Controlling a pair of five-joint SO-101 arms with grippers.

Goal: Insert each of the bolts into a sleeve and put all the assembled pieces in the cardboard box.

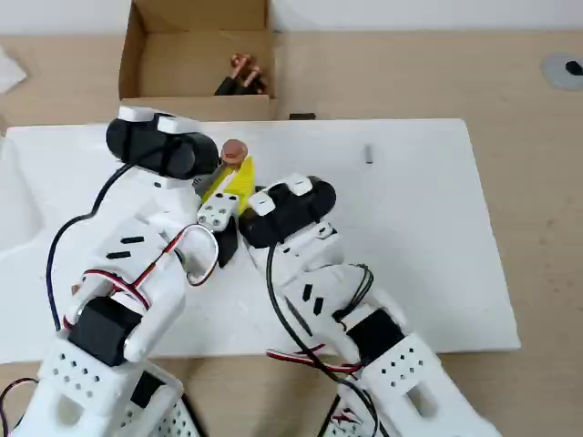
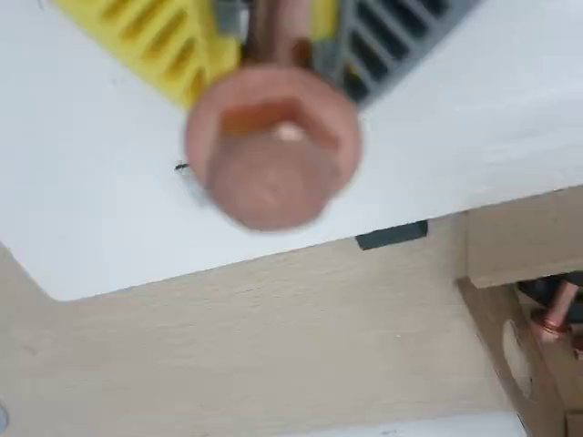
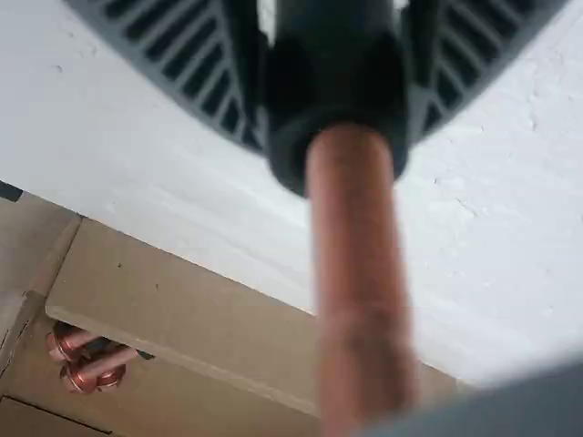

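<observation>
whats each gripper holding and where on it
Left gripper holds the bolt by its shank, just behind the head; right gripper clamps the black sleeve around its body.

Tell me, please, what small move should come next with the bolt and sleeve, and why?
Probably slide the bolt, held by the left tool, deeper into the sleeve gripped by the right tool: much bare copper shaft shows outside the sleeve, so it looks only partly seated.
</observation>
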